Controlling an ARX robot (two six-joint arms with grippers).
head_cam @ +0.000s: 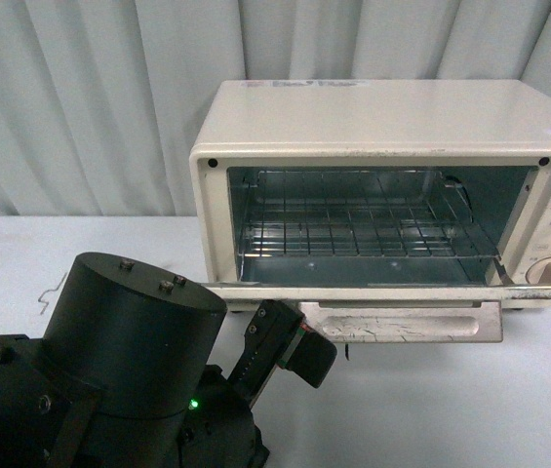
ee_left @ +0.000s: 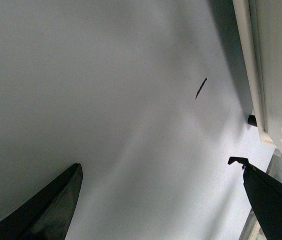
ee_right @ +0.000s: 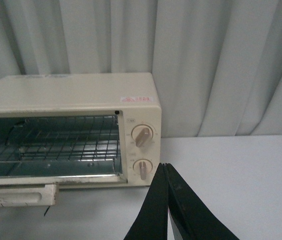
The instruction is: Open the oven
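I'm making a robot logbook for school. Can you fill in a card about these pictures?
Oven: cream, on the white table
Door: open, tilted partway down
Inside: bare wire rack, no food
Knobs: two, right of the opening
Left jaws: open, beside the door, holding nothing
Right jaws: shut, empty, back from the oven

Left arm, lower left of the front view: matte black; fat cylindrical housing, small screws on its flat top; blocky black links below; one green light lit; left fingers and right fingers dark, tapered, blade-like.
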